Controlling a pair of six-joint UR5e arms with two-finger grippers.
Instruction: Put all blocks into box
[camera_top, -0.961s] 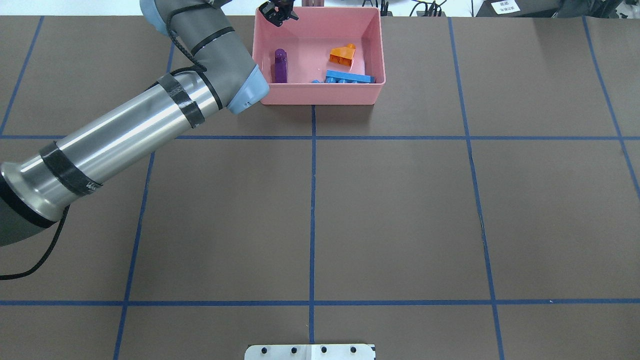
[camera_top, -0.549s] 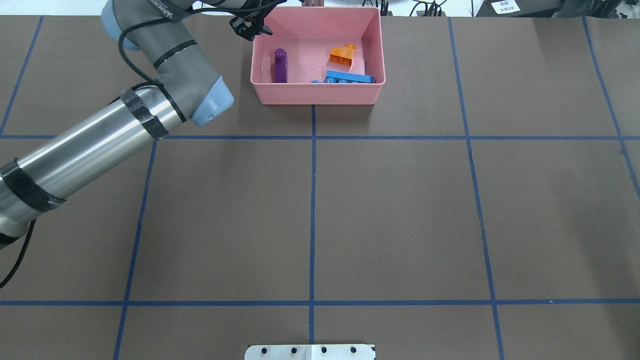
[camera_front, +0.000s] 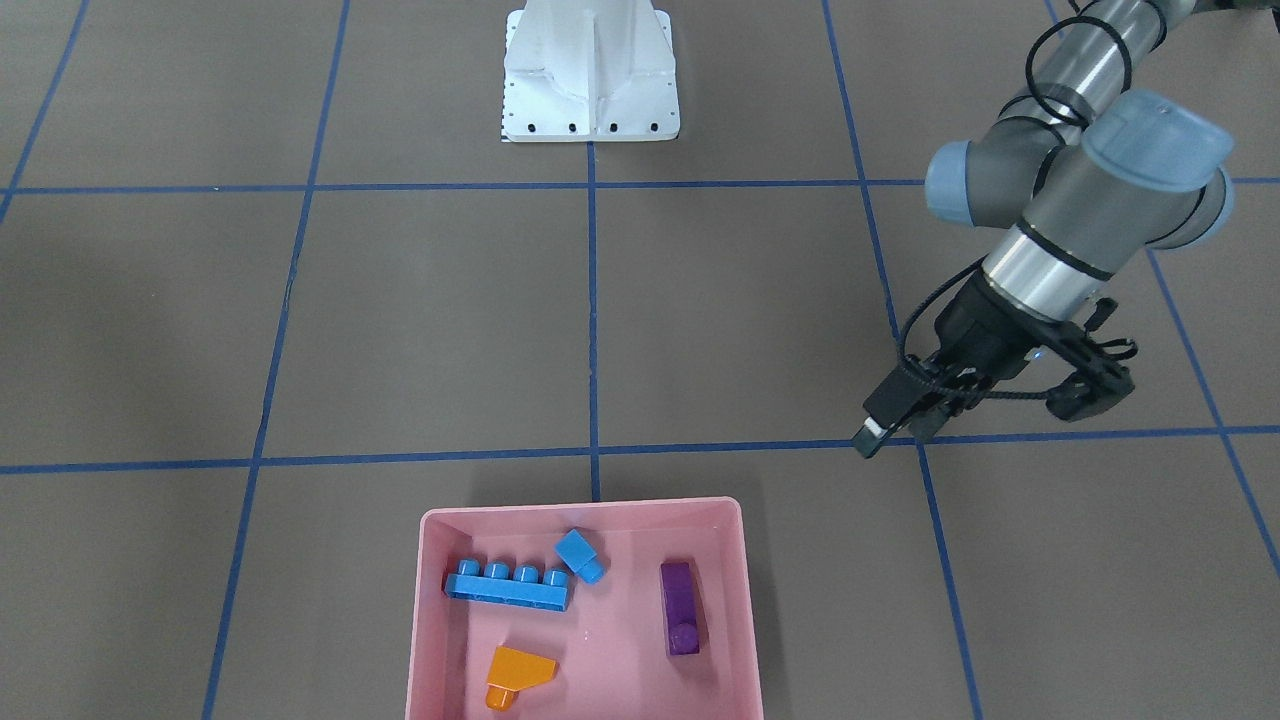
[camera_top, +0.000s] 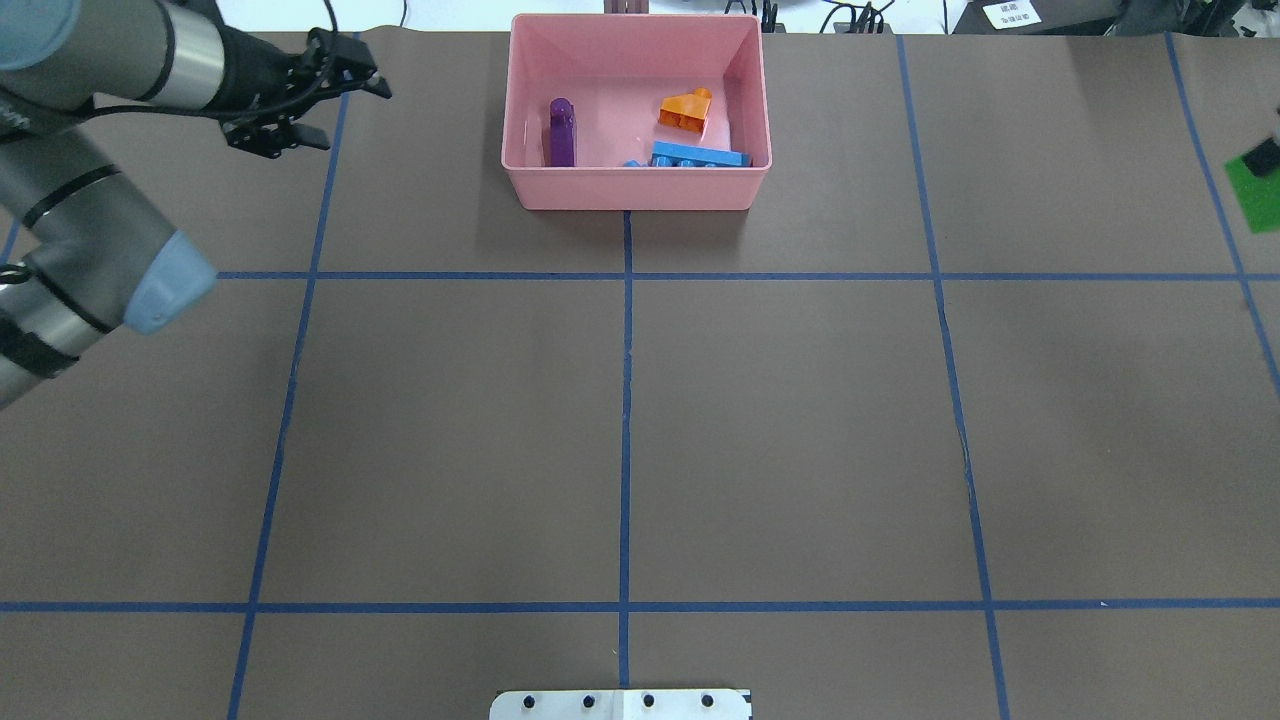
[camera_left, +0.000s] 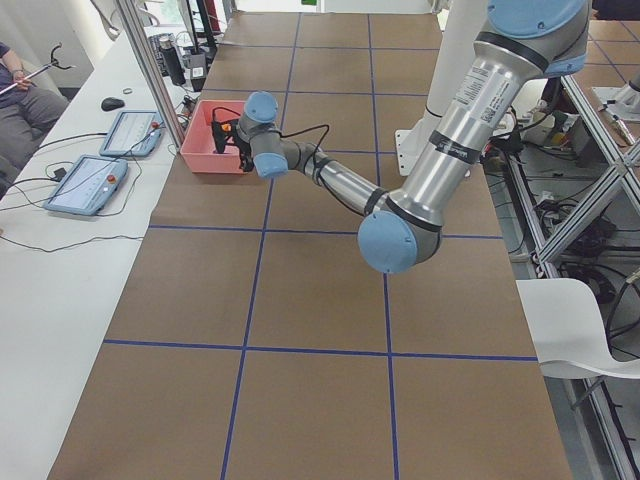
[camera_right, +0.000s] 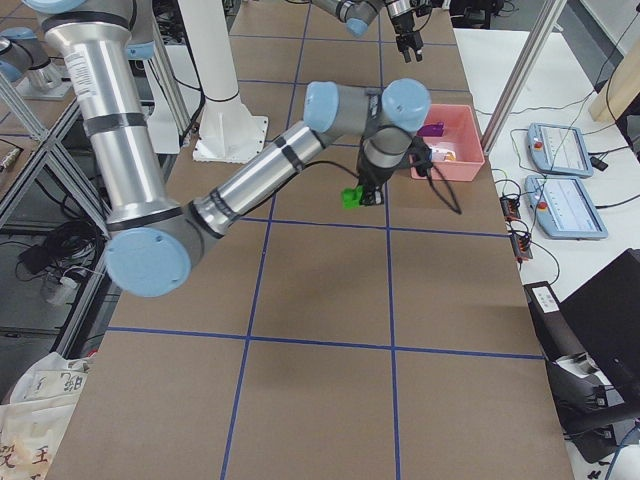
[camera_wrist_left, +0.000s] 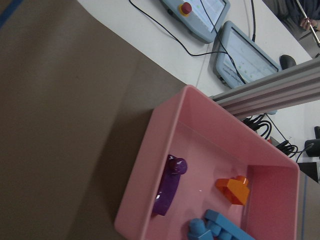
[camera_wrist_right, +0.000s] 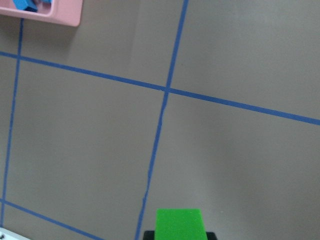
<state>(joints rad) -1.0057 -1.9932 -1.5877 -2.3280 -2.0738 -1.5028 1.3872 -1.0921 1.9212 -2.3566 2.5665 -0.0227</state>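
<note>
Pink box (camera_top: 637, 190) at the far edge of the worktop (camera_top: 800, 420), sitting across the end of the middle blue tape line (camera_top: 625, 420); holds four blocks; purple block (camera_top: 562, 133) lying flat, lengthwise, close to the wall on the robot's left; orange block (camera_top: 686, 108) on the floor of the box toward the far right corner, well apart from the purple one; long blue block (camera_top: 700, 156) flat along the wall nearest the robot, studs up in the front-facing view; small light-blue block (camera_front: 578, 553) tilted just beside the long blue block's end on the robot's left, touching or not, cannot tell

Green block (camera_wrist_right: 180, 224) outside the box, well off to the robot's right, pinched in the right claw (camera_right: 366, 192); shows at the bottom edge of the right wrist view over bare brown worktop; lifted well off the surface

Left claw (camera_front: 985, 405) spread and empty, hanging above the worktop well to the robot's left of the box, near a crossing of tape lines; faces the box, with the purple, orange and blue blocks in its wrist view

White base plate (camera_front: 590, 100) at the worktop edge nearest the robot, on the middle line
</note>
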